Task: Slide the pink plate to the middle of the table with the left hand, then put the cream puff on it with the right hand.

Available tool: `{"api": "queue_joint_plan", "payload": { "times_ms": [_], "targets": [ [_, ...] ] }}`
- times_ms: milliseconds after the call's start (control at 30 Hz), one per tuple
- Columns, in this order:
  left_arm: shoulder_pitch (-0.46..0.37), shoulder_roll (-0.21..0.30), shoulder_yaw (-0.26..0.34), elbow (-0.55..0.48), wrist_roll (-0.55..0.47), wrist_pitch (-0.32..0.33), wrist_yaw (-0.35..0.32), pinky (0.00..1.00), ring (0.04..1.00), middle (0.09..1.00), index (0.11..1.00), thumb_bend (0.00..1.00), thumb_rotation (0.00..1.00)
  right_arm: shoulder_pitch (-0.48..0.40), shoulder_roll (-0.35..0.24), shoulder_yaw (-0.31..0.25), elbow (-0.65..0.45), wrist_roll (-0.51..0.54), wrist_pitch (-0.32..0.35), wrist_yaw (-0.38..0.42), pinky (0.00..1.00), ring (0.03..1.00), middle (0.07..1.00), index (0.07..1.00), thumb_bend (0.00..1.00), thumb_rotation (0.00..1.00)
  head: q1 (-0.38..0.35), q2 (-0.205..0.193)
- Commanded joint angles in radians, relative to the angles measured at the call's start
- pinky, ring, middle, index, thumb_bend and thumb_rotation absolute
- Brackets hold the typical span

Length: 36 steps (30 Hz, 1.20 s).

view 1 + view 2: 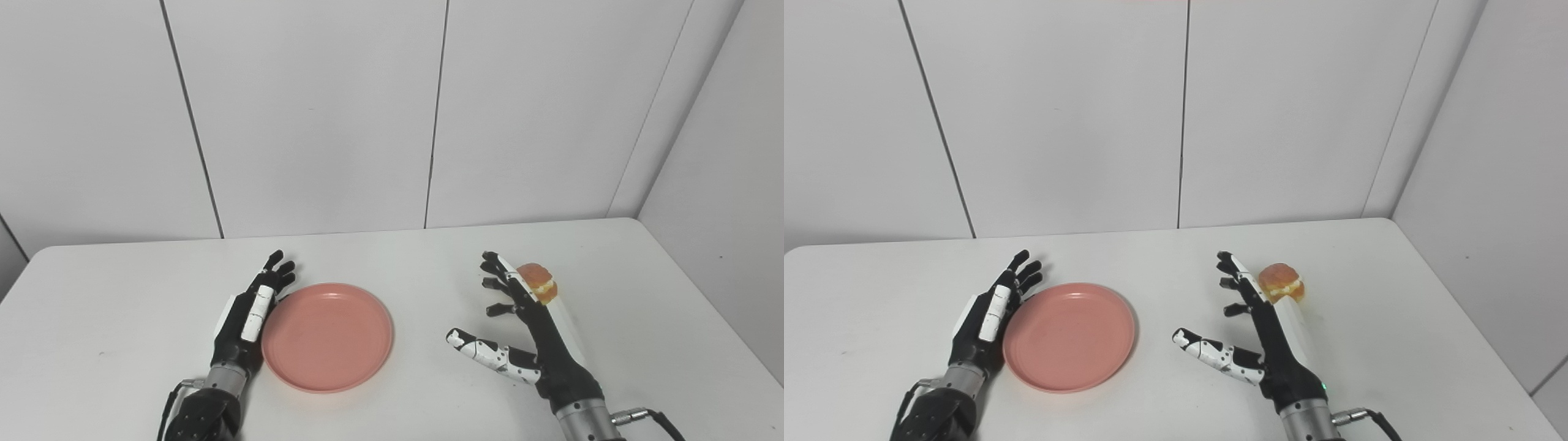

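Touching pink plate (327,335) rim: left hand (251,318), flat | right hand (520,331) spread, empty | cream puff (539,283) beside it

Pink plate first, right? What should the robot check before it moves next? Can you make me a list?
1. Left hand against the pink plate's left rim: ok, it looks like it touches.
2. Left hand open and flat for pushing: ok.
3. Plate in the middle of the table: not ok, it sits left of the middle.
4. Path to the right of the plate free: ok, only bare tabletop before the right hand.
5. Right hand open, holding nothing: ok.
6. Cream puff held: not ok, it lies on the table just behind the right hand's fingers; whether they touch it, cannot tell.
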Motion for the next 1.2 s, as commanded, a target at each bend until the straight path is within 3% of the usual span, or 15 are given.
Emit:
{"api": "queue_joint_plan", "payload": {
  "times_ms": [0, 233, 500, 667, 900, 1000, 1167],
  "targets": [
    [0.012, -0.014, -0.009, 0.026, -0.001, 0.005, -0.013, 0.81, 0.932, 0.918, 0.922, 0.91, 0.86, -0.051, -0.043, -0.016, -0.031, -0.030, -0.001, 0.015, 0.73, 0.848, 0.899, 0.894, 1.00, 0.40, 0.003, 0.000],
    [0.011, -0.020, -0.014, 0.028, 0.006, 0.005, -0.009, 0.81, 0.932, 0.916, 0.919, 0.90, 0.87, -0.166, -0.159, -0.038, -0.027, -0.121, 0.026, 0.096, 0.66, 0.792, 0.859, 0.899, 1.00, 0.34, 0.009, -0.003],
    [0.009, -0.020, -0.019, 0.030, 0.011, -0.002, -0.006, 0.79, 0.932, 0.914, 0.920, 0.91, 0.88, -0.283, -0.287, -0.031, 0.021, -0.313, 0.062, 0.185, 0.65, 0.866, 0.916, 0.897, 1.00, 0.34, 0.015, -0.003],
    [0.007, -0.018, -0.020, 0.036, 0.011, -0.004, -0.008, 0.78, 0.930, 0.911, 0.919, 0.91, 0.88, -0.363, -0.361, -0.021, 0.093, -0.408, 0.116, 0.294, 0.61, 0.880, 0.924, 0.876, 1.00, 0.36, 0.015, -0.006],
    [0.005, -0.018, -0.021, 0.033, 0.007, 0.004, -0.011, 0.80, 0.933, 0.914, 0.924, 0.89, 0.88, -0.442, -0.419, 0.001, 0.233, -0.431, 0.144, 0.400, 0.69, 0.877, 0.890, 0.815, 1.00, 0.34, 0.021, -0.008],
    [0.003, -0.017, -0.022, 0.034, 0.009, 0.001, -0.011, 0.79, 0.930, 0.908, 0.923, 0.89, 0.88, -0.470, -0.430, 0.013, 0.299, -0.430, 0.147, 0.430, 0.77, 0.894, 0.889, 0.808, 1.00, 0.34, 0.020, -0.009],
    [0.002, -0.015, -0.026, 0.033, 0.013, 0.002, -0.010, 0.77, 0.925, 0.904, 0.922, 0.90, 0.88, -0.506, -0.437, 0.038, 0.397, -0.427, 0.150, 0.446, 0.76, 0.885, 0.883, 0.802, 1.00, 0.35, 0.020, -0.011]
  ]
}}
